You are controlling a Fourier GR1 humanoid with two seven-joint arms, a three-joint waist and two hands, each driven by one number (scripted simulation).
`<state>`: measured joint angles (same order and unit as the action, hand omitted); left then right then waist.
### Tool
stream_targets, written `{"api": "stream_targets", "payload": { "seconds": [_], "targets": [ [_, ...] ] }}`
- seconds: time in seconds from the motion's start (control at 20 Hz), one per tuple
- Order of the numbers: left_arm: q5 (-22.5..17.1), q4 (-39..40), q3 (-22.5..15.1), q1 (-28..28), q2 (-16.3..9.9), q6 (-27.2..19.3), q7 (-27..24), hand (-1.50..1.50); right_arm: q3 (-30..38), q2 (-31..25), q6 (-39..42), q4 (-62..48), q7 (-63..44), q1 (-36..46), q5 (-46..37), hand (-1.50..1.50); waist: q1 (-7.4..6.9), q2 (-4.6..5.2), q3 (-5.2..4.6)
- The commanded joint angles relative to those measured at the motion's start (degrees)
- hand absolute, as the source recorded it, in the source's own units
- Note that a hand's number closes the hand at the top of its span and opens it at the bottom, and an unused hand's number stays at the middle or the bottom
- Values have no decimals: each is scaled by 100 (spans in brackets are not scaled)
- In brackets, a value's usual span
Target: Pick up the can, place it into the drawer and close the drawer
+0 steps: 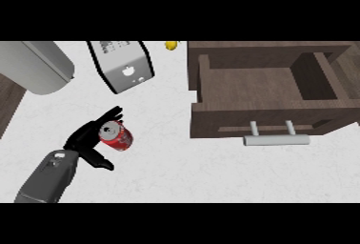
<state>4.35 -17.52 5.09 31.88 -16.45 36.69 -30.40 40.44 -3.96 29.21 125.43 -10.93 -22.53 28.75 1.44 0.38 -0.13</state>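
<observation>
Left forearm (48, 177) is coming in from the 7 o'clock edge, grey, angled up toward center. Left hand (85, 138) is sitting at its end, black, fingers spread and only partly curled, cupping the can (116, 135) from the 9 o'clock side. Thumb is pointing down toward 5 o'clock, under the can; upper fingers are reaching past the can's top rim. Hand is touching the can, but whether it's lifting it off the counter (169, 162) I can't tell.

Can: red, white script on the side, silver top facing up-left, standing upright.

Right hand isn't showing.

Drawer (267, 90) is sitting at 2 o'clock, dark wood, pulled open, silver bar handle (276, 139) on its near face. Can is well apart from it, at its 8 o'clock.

Farther out: a grey cylinder-like appliance (38, 66) at 10 o'clock, a silver box (123, 64) at 11, a small yellow item (172, 45) at 12.
</observation>
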Motion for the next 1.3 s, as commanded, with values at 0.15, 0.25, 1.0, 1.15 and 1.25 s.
{"api": "stream_targets", "payload": {
  "seconds": [0.15,0.25,1.0,1.15,1.25],
  "targets": [
    [-152,585,205,290,182,478,-251,-150,55,43,125,9,-22,-35,73,-150,54,19,-3],
    [-150,601,204,272,433,259,-273,150,-49,354,254,305,-12,-342,-11,-150,78,17,-4],
    [-1188,-16,1127,148,700,-706,73,150,89,391,50,400,-251,-326,188,-150,-187,-52,14],
    [-1567,-188,1620,-9,842,-1793,-244,150,220,363,15,394,-271,-361,361,-150,-251,-91,20],
    [-1643,-540,1607,-51,1153,-2028,-309,150,303,233,-4,281,-292,-341,412,-150,-285,-116,27]
  ]
}}
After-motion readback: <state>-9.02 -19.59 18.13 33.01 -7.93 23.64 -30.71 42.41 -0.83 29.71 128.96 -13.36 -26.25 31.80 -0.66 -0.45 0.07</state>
